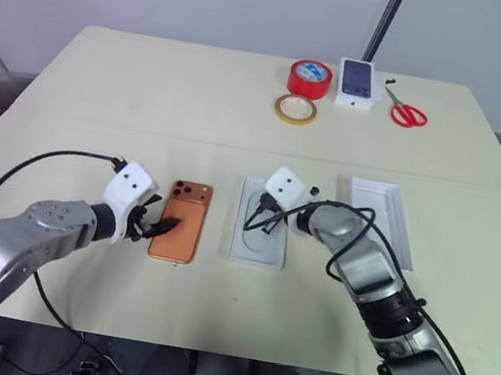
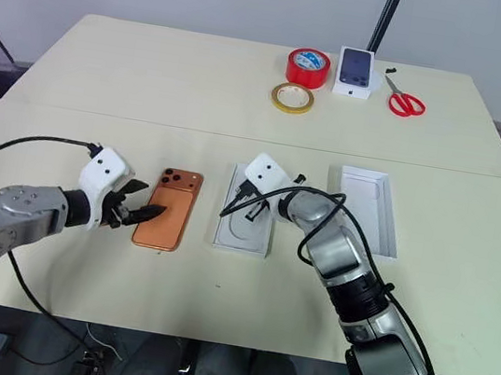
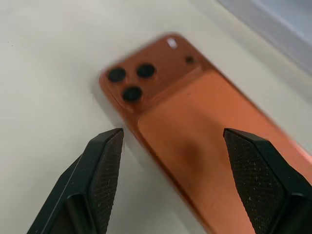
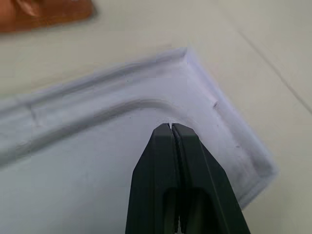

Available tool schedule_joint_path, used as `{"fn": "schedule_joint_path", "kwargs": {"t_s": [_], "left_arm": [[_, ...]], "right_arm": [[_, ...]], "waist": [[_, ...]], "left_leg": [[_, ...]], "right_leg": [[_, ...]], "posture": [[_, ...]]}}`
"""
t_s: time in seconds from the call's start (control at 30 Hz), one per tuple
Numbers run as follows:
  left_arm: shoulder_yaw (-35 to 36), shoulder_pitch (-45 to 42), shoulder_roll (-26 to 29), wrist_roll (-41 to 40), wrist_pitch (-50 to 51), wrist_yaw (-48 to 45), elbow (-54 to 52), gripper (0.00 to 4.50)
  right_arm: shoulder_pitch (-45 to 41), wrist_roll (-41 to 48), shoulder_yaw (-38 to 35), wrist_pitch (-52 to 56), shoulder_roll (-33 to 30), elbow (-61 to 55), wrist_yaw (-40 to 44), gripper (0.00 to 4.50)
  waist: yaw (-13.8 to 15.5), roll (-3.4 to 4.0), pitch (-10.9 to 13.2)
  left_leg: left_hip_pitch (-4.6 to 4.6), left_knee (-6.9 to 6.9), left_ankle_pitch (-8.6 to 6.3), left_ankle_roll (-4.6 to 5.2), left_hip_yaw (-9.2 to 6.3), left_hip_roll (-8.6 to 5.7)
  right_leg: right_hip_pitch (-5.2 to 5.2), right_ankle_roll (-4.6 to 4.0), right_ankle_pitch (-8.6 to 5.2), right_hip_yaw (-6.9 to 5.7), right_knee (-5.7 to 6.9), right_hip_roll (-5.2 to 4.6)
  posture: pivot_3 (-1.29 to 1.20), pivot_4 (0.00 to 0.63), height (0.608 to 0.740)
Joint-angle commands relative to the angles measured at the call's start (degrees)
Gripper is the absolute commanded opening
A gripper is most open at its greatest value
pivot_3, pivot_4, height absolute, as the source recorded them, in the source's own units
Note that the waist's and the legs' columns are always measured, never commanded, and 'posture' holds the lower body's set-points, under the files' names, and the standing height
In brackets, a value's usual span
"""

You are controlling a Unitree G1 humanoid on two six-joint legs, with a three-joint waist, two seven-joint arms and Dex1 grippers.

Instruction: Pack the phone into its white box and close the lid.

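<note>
Left gripper (image 3: 170,146) fingers apart, straddling only the left edge of the slim orange-copper phone (image 1: 180,220) flat on the table. Right gripper (image 4: 171,127) pinched together, tips moving above the flat white oval-recess insert (image 4: 97,146).

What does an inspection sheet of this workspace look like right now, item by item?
Surface: cream table, seam across the middle.
Job's things: phone back up, left of the insert; white tray lies empty to the right.
Clutter: red tape, yellow tape, small phone box, scissors along the far edge.
Grippers: left gripper open over the phone; right gripper shut, tips above the insert.
Cables: black cable on the left arm, another on the right.
Surroundings: dark pole, grey wall.
</note>
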Motion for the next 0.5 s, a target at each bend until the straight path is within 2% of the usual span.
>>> {"fn": "schedule_joint_path", "kwargs": {"t_s": [0.03,0.13,0.23,0.33,0.37,0.5], "left_arm": [[4.8,1.4,-1.3,2.3,-2.1,-2.5,-0.5,3.43],[7.9,2.8,-3.2,2.7,-0.1,-1.9,0.2,3.43],[12.9,2.1,-7.2,-2.3,7.1,0.9,2.3,3.43],[16.5,0.9,-10.5,-6.8,15.7,3.6,3.5,4.31],[16.8,0.6,-11.0,-7.3,17.7,4.0,3.5,4.45],[19.6,-2.1,-15.2,-13.0,27.6,7.7,4.1,4.45]], "right_arm": [[-0.9,-3.1,0.6,-0.6,-0.8,0.1,-0.9,0.06],[0.0,-2.4,-0.5,-1.7,-0.9,-3.0,0.5,0.06],[-0.4,1.6,-2.3,-0.5,-0.2,-9.5,4.3,0.06],[-1.5,4.0,-1.5,1.9,0.8,-13.9,7.3,0.0],[-1.9,4.6,-1.0,2.6,1.3,-14.6,7.9,0.0],[-3.7,4.1,4.2,4.1,2.4,-14.4,10.1,0.0]], "waist": [[0.0,-0.01,0.0],[-0.2,-0.01,0.0],[-0.3,0.0,0.0],[-0.5,-0.02,0.0],[-0.4,-0.02,0.0],[-0.4,-0.02,0.0]], "left_leg": [[0.0,-0.01,0.0,0.0,0.0,0.01],[0.01,-0.02,0.0,0.01,-0.02,0.04],[0.01,-0.03,-0.01,0.02,-0.02,0.05],[0.01,-0.03,-0.02,0.03,-0.04,0.1],[0.01,-0.03,-0.02,0.03,-0.06,0.11],[0.07,-0.02,-0.01,0.03,-0.08,0.11]], "right_leg": [[0.0,0.0,0.0,0.0,0.0,0.0],[0.0,-0.01,0.01,0.0,0.02,0.02],[-0.01,-0.01,0.01,-0.01,0.04,0.02],[-0.03,0.0,0.01,-0.01,0.09,0.05],[-0.03,0.0,0.01,-0.02,0.09,0.05],[0.02,0.0,0.01,-0.04,0.13,0.06]], "posture": [[0.0,0.15,0.717],[0.0,0.15,0.717],[0.0,0.15,0.717],[0.0,0.15,0.717],[0.0,0.15,0.717],[0.0,0.15,0.717]]}}
